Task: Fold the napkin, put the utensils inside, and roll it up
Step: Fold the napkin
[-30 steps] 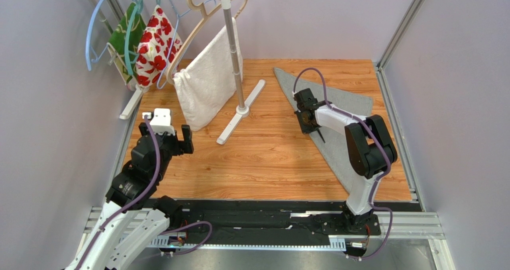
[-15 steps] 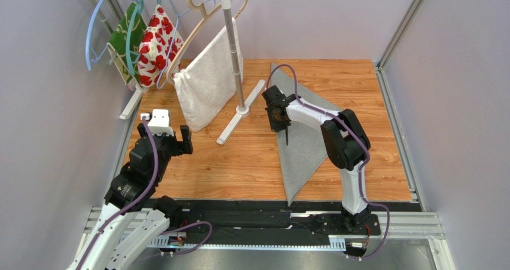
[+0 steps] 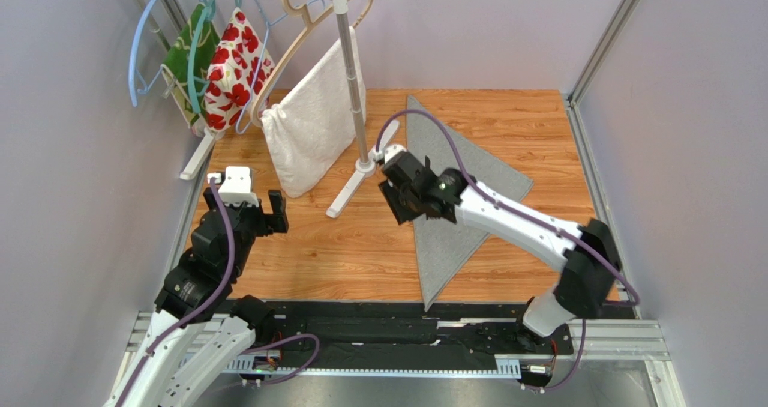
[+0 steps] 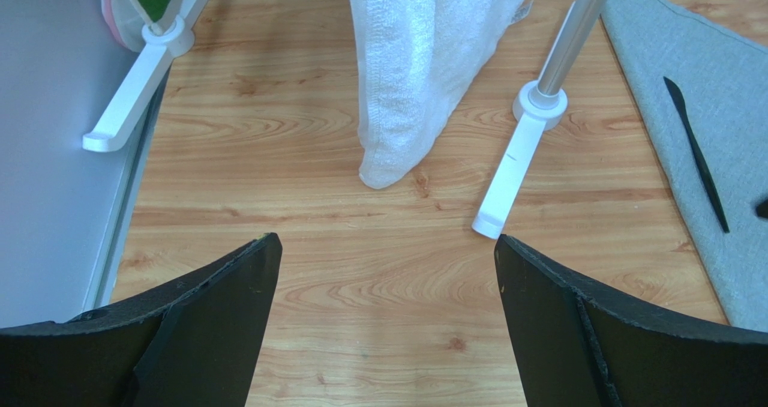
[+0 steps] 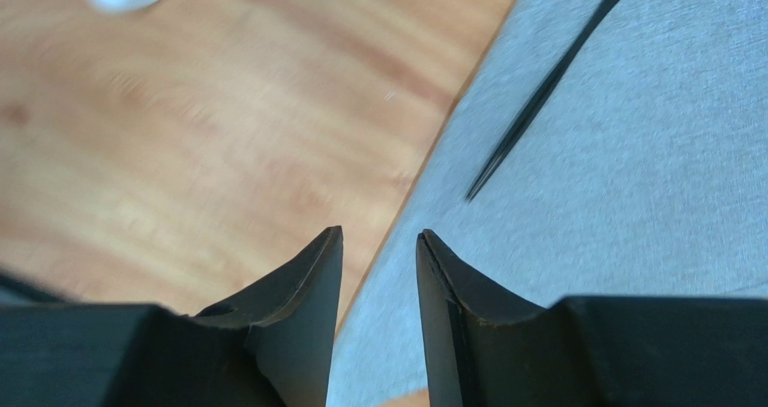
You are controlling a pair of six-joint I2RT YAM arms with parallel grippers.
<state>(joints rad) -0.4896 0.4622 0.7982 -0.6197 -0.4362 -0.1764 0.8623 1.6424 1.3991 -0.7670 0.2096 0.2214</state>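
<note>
A large plain grey fabric napkin, folded into a triangle, is lying flat on the right half of the wooden table. A slim black knife-like utensil is resting on it, just inside its left edge. The right gripper is hovering over that edge near the utensil's thin end, fingers slightly parted, gripping nothing. The left gripper is hanging over bare wood at the table's left, jaws spread wide and empty.

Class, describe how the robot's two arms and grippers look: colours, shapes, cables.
The left arm and right arm have white links, black joints and a looping purple cable each. The left gripper and right gripper each have two black, tapering fingers.
</note>
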